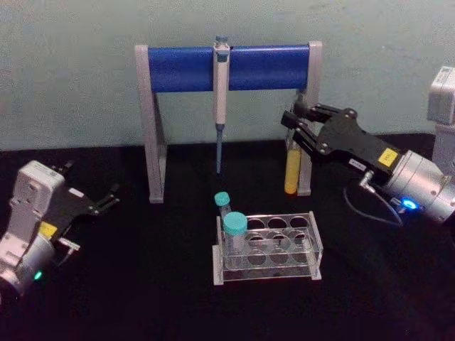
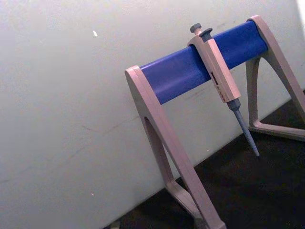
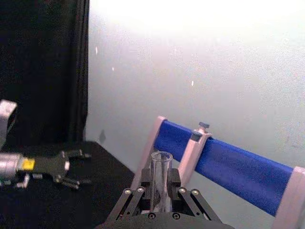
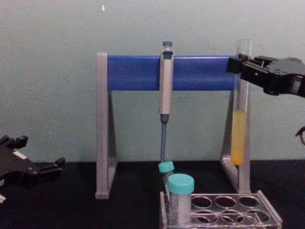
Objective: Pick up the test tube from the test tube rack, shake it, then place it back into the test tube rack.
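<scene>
Black table [image 1: 142, 298] fills the lower half of the head view. Grey-and-blue pipette stand [image 1: 185, 69] at upper centre, both feet on the surface, close to the back wall. Clear test tube rack [image 1: 313, 245] at lower centre, flat on the surface, in front of the stand and apart from it.

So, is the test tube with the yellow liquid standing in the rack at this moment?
No, the right tool holds the test tube up in the air, above and behind the test tube rack.

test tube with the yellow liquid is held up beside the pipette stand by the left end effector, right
No: the right end effector holds the test tube up beside the pipette stand, as the chest view shows. The left end effector sits parked low at the left.
</scene>
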